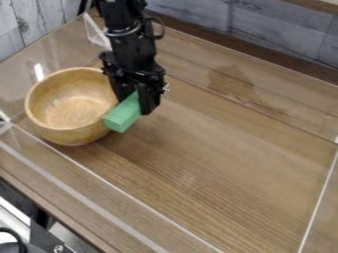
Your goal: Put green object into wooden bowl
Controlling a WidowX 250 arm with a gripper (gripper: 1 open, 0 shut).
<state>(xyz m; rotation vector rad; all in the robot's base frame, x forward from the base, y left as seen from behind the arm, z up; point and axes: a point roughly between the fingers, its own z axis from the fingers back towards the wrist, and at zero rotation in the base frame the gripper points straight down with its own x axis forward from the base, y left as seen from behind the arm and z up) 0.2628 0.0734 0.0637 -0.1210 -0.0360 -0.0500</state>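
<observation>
A bright green block, the green object (123, 117), hangs tilted just off the tabletop, its upper end clamped between the black fingers of my gripper (134, 97), which is shut on it and points straight down. The block's lower end hangs beside the right outer wall of the wooden bowl (46, 126), a round, light tan bowl at the left of the table. The bowl's inside holds nothing. The gripper stands over the bowl's right rim.
The work area is a wooden tabletop (224, 148) fenced by low clear plastic walls (79, 198) along the front and sides. A pale plank wall runs behind. The black arm (117, 20) rises toward the top of the view.
</observation>
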